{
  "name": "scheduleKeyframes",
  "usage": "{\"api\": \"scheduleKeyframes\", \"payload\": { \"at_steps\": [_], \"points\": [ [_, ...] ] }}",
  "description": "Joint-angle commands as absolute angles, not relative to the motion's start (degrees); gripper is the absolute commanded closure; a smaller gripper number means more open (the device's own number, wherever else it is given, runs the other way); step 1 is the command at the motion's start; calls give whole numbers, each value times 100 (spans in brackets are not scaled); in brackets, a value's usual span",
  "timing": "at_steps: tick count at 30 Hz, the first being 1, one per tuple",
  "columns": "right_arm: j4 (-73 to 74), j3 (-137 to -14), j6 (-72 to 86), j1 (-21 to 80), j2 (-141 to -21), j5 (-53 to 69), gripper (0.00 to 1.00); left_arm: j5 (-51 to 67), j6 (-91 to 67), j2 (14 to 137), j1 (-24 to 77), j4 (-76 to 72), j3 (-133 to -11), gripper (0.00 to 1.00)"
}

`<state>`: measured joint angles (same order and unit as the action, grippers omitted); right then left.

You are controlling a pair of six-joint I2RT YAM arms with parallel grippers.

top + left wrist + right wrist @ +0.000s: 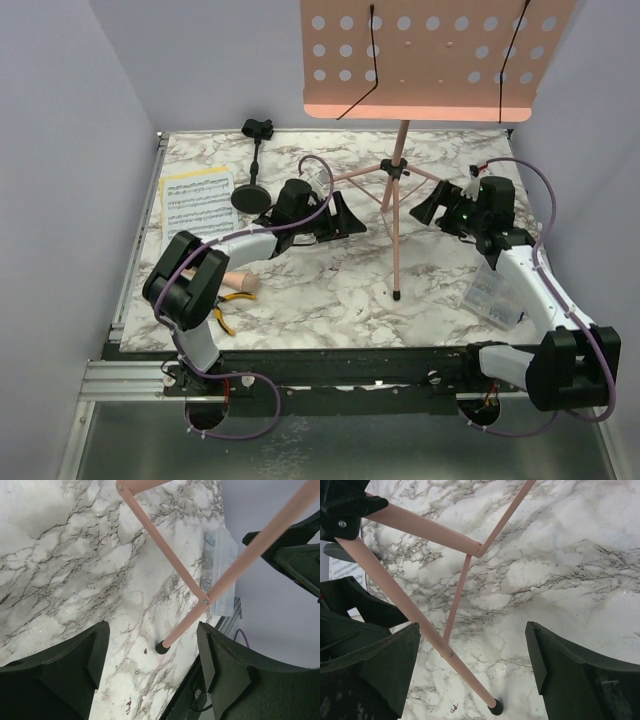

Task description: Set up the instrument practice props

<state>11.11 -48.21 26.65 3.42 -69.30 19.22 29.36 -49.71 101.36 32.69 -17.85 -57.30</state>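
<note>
The pink perforated music-stand desk (430, 60) stands upright on its pink pole (400, 170), with the tripod legs spread on the marble table. My left gripper (345, 215) is open just left of the pole; a tripod leg (250, 556) and its black foot (161, 647) show beyond its jaws (152, 630), untouched. My right gripper (432, 208) is open just right of the pole; a leg (460, 667) crosses its view near the left finger, apart from it (472, 630). Sheet-music pages (198, 200) lie at the back left beside the black mic stand (250, 196). The beige microphone (243, 282) lies by my left arm.
Yellow-handled pliers (222, 320) lie near the front left edge, partly under my left arm. A clear plastic box (492, 295) sits at the front right under my right arm, also seen in the left wrist view (220, 555). Grey walls close in both sides.
</note>
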Motion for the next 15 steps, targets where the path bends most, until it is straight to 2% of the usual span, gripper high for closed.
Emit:
{"api": "scheduleKeyframes", "payload": {
  "at_steps": [1,6,9,12,15],
  "points": [
    [1383,-4772,2411,326,-6557,1930,7,2409,-4339,9245,3243,-1635,-5611,22],
    [1494,-4842,2324,334,-6420,2329,5,1827,-3940,7991,2940,-602,-5052,20],
    [1380,-4726,2320,334,-6301,2521,4,1515,-3824,7104,2416,667,-4923,19],
    [1292,-4644,2329,332,-6175,2628,4,941,-3473,6308,1814,1945,-5015,13],
    [1246,-4607,2271,334,-6078,2784,4,-138,-3137,5824,1125,2945,-5187,1]
  ]
}}
